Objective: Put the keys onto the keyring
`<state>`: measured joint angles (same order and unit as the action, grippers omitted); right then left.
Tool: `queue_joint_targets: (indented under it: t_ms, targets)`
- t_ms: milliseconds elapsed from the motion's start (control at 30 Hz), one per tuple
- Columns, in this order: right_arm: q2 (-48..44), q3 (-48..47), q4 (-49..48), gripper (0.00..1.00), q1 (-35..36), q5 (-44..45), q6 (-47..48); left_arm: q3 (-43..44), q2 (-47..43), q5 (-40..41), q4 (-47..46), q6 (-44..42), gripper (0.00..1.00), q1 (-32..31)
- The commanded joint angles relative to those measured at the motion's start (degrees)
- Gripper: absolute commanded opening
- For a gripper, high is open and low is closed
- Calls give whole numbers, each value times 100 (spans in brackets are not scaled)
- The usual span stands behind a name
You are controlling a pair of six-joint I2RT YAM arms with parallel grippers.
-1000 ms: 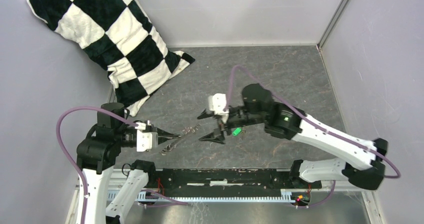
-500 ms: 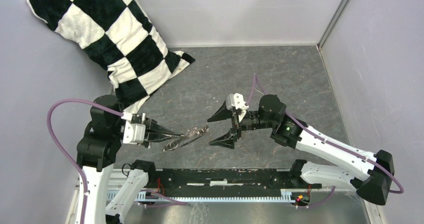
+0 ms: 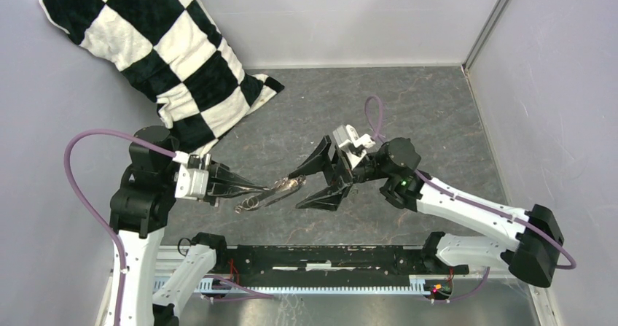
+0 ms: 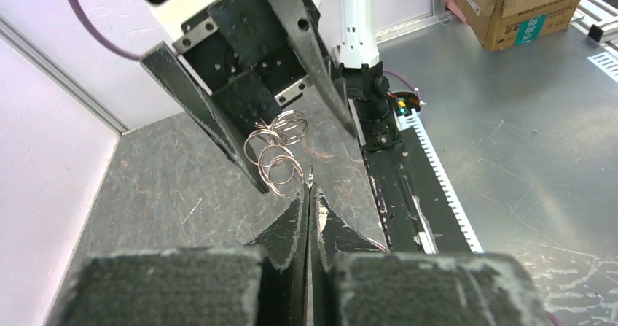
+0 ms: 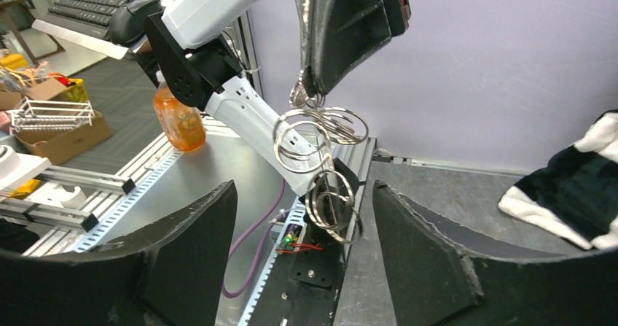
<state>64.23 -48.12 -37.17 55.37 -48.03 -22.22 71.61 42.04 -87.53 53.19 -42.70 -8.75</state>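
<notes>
Two fingers (image 5: 182,246) of the right gripper (image 3: 295,190) stand wide apart, released, flanking the keyring (image 5: 317,140); whether they touch it cannot be told. The left gripper (image 4: 310,184) is clamped tight on that keyring, a bunch of thin silvery rings held up off the table (image 3: 408,107). The exact spot it bites is hidden between its fingertips. The rings overlap, so their count is unclear. The key cannot be made out in any view.
</notes>
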Motion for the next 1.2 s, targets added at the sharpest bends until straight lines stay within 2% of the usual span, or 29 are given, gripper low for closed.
queue_joint_targets:
  t_ms: [0, 67, 233, 367, 633, 733, 1167]
  targets:
    - [314, -40, -792, 71, 1, 38, -551, 251, 67, -608, -167, 170, 2, -4]
    - [393, -40, -935, 63, -1, 151, -670, 289, 66, -609, -162, 195, 2, -8]
    - [433, 21, -1603, 34, 5, 240, -1080, 329, 50, -616, -160, 243, 2, -15]
    - [392, -54, -1630, 1, 0, 166, -1152, 267, 12, -609, -183, 244, 2, -12]
    - [129, -531, 346, 0, -35, 121, -156, -95, -316, -610, -945, 784, 2, -12]
    - [145, -805, 1162, 1, -117, 227, 114, -96, -355, -608, -959, 789, 2, -12]
    - [1062, -2201, 2122, 1, -615, -765, -106, -88, -435, -617, -958, 890, 2, -78]
